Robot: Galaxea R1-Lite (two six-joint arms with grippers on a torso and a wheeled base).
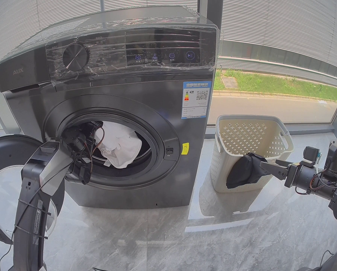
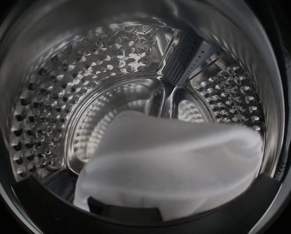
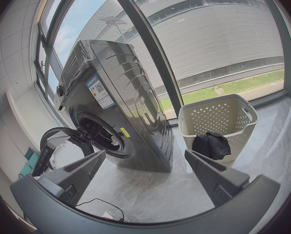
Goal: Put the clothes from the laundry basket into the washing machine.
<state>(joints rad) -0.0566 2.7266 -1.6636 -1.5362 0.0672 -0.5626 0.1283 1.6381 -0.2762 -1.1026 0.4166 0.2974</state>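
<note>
The washing machine (image 1: 138,95) stands with its door (image 1: 10,177) swung open to the left. A white garment (image 1: 119,143) sits in the drum mouth, and my left gripper (image 1: 81,151) is at that opening right beside it. In the left wrist view the white garment (image 2: 171,163) lies close in front, low in the steel drum (image 2: 87,82). A black garment (image 1: 245,170) hangs over the front rim of the cream laundry basket (image 1: 251,132). My right gripper (image 1: 268,166) is open, its tips just right of the black garment (image 3: 213,145), with nothing between its fingers (image 3: 213,173).
The basket (image 3: 217,114) stands on the pale marble floor (image 1: 176,238) right of the machine, in front of a large window. The open door (image 3: 64,143) sticks out over the floor on the left. A thin cable (image 3: 100,205) lies on the floor.
</note>
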